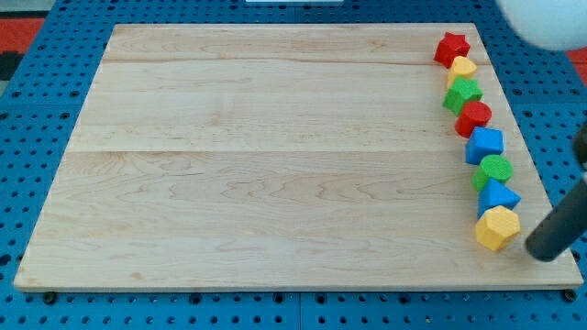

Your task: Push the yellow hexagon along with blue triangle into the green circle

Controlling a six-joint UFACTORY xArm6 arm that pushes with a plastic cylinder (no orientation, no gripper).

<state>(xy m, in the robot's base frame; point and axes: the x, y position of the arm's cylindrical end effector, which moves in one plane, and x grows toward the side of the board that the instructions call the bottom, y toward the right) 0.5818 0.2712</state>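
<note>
The yellow hexagon [497,227] sits near the wooden board's [275,156] lower right corner. The blue triangle [497,196] touches it just above, and the green circle [494,170] touches the triangle above that. My tip [543,251] is the lower end of the dark rod coming in from the view's right. It stands just right of and slightly below the yellow hexagon, with a small gap between them.
The column of blocks runs on up the board's right edge: a blue block [484,144], a red circle [474,117], a green star [461,94], a small yellow block [461,69] and a red star [451,48]. A blue pegboard [37,137] surrounds the board.
</note>
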